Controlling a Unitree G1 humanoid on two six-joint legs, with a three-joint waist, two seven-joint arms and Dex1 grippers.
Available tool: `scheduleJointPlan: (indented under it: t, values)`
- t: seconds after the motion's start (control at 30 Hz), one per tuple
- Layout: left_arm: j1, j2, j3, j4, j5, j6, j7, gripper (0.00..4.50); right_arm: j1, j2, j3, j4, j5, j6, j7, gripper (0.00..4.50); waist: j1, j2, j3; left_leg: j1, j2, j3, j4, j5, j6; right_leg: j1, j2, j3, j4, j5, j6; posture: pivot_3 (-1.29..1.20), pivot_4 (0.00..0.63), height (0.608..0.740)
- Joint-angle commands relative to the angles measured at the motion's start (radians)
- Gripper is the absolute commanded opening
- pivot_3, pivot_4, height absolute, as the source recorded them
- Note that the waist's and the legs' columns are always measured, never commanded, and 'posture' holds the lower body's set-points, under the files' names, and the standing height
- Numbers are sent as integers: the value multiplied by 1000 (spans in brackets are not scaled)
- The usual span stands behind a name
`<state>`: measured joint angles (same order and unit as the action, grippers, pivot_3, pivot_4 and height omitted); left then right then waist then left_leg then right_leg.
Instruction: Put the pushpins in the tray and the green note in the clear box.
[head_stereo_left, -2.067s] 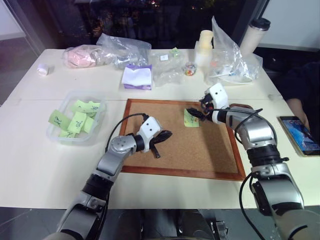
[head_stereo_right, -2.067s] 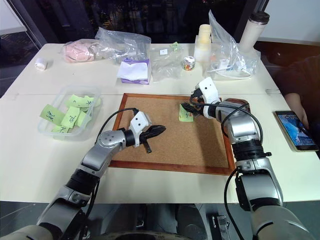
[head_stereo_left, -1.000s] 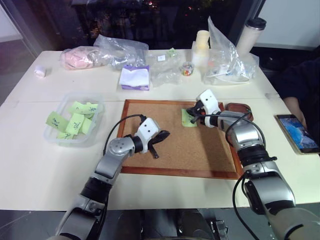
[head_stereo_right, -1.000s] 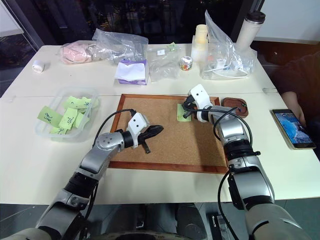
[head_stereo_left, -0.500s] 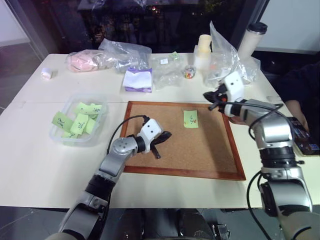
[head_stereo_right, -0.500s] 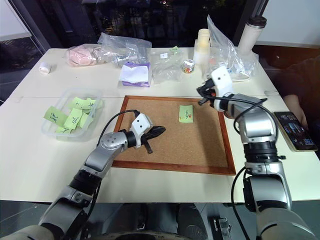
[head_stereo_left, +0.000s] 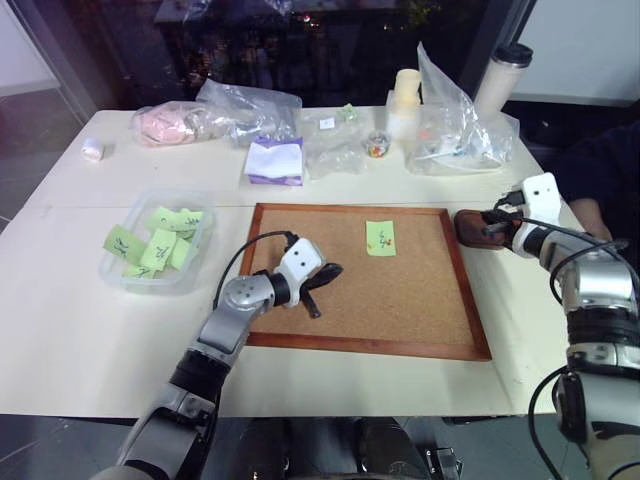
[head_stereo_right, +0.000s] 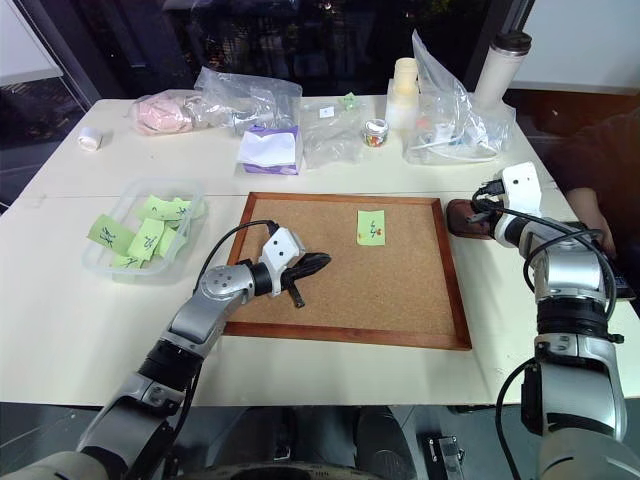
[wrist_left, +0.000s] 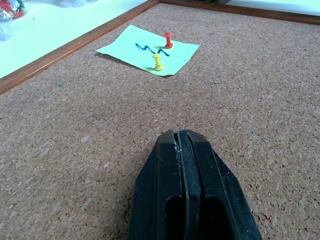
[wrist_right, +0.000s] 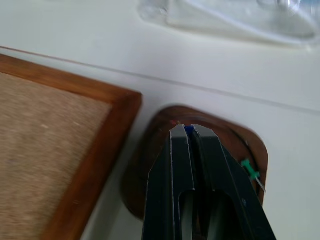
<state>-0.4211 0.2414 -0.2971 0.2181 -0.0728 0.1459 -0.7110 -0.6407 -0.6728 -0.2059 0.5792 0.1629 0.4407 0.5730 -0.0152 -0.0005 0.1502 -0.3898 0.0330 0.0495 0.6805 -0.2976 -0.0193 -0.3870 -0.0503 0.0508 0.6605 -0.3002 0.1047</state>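
Two pushpins (wrist_left: 163, 50), red and yellow, pin the green note (head_stereo_left: 379, 237) to the cork board (head_stereo_left: 400, 300). Right gripper (wrist_right: 189, 131), clamped on a blue-headed pin, hangs directly over the tray (wrist_right: 252, 147). Left gripper (wrist_left: 181, 150), clenched empty, lies nearer the note.

Green note (wrist_left: 148, 49), blue scribble; red pin (wrist_left: 168, 40), yellow pin (wrist_left: 158, 62).

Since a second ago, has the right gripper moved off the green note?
Yes. The right gripper swung right, past the cork board frame, and is now over the tray.
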Motion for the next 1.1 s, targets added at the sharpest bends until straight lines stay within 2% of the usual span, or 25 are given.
scheduleJointPlan:
  t: [0.03, 0.23, 0.37, 0.4, 0.47, 0.53, 0.67, 0.87, 1.07, 1.1]
  values:
    - [48, 14, -20, 68, 41, 37, 11, 0, -30, 6, -11, 67, -2, -64, -10, 47, 0, 0, 0, 0, 0, 0, 0, 0, 0, 0, 0, 0, 0, 0, 0, 0, 150, 740]
    - [53, 20, -17, 60, 43, 38, 15, 0, -23, 28, 7, 153, -11, -115, -6, 47, -1, 0, 0, 0, 0, 0, 0, 0, 0, 0, 0, 0, -1, 0, 0, 0, 150, 740]
    - [54, 25, -16, 64, 46, 32, 16, 0, -22, 29, -3, 140, 7, -117, 5, 47, -2, 0, 0, 0, 0, 0, 0, 0, 0, 1, 0, 0, -1, 0, 0, 0, 150, 740]
    - [53, 25, -16, 65, 46, 32, 16, 0, -21, 28, -4, 127, 12, -111, 9, 582, -2, 0, 0, 0, 1, 0, 0, 0, 0, 1, 0, 0, -1, 0, 0, 0, 150, 740]
    - [51, 25, -17, 69, 47, 30, 17, 0, -20, 24, 2, 104, 9, -106, 14, 1317, -3, 0, 0, 0, 1, 0, 0, 0, 0, 0, 0, 0, -1, 0, 0, 0, 150, 740]
    - [50, 23, -18, 69, 47, 29, 17, 0, -16, 19, 5, 76, 7, -95, 15, 2464, -3, 1, 0, 0, 1, 0, -1, 0, 0, 0, 0, 0, -1, 0, 0, 0, 150, 740]
    - [47, 19, -19, 72, 45, 29, 17, 0, 4, 6, 5, -19, 11, -70, 19, 4438, -2, 1, 0, 0, 1, 0, -1, 0, 0, 0, 0, 0, -1, 0, 0, 0, 150, 740]
    - [50, 17, -20, 73, 44, 27, 16, 0, 45, 10, 8, -236, 49, 23, 53, 4438, -1, 0, 0, 0, 1, 0, -1, 0, 0, 0, 0, 0, -1, 0, 0, 0, 150, 740]
    - [51, 15, -17, 73, 44, 27, 20, 0, 109, 75, 85, -473, 99, 142, 90, 4438, -1, 0, 0, 0, 1, -1, -1, 0, 0, 0, 0, 0, -1, 0, 0, 0, 150, 740]
    - [51, 15, -16, 71, 43, 28, 20, 0, 116, 90, 96, -495, 102, 147, 90, 4212, -1, 0, 0, 0, 1, -1, -1, 0, 0, 0, 0, 0, -1, 0, 0, 0, 150, 740]
